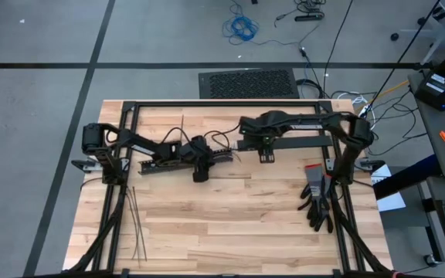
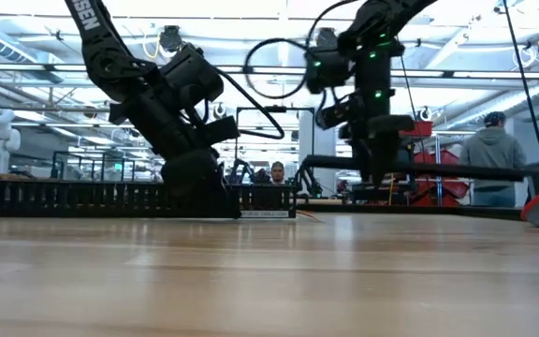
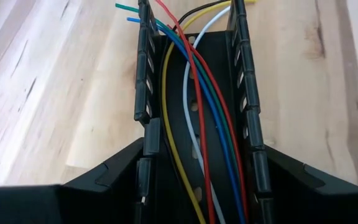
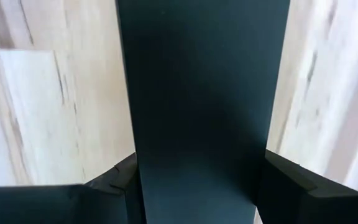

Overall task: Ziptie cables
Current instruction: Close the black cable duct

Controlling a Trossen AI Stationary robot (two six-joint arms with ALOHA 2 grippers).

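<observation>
Only the left wrist view shows the cables [image 3: 194, 118]: thin wires in red, blue, green, yellow, white and black, lying lengthwise inside the black slotted duct [image 3: 244, 118], their far ends fanning out past its open end onto the table [image 3: 61, 93]. From above the duct [image 1: 168, 160] lies on the far left part of the table [image 1: 230, 224], and the wires are only a faint spray at its right end.

The left gripper [image 3: 197, 186] straddles the duct, one finger against each outer wall, with its jaws part open around the duct.

The right wrist view shows the right gripper [image 4: 197, 186] with a flat black bar [image 4: 201, 93] between its fingers, jaws closed on it at its width. The high view places that gripper [image 1: 266, 154] at the far middle, on the bar [image 1: 300, 142].

Only the high view shows the zipties [image 1: 136, 224], thin dark strips lying loose at the near left, well apart from the duct; the black gloves [image 1: 317, 199] at the right show in the low view too.

The low view shows people in the room behind.
</observation>
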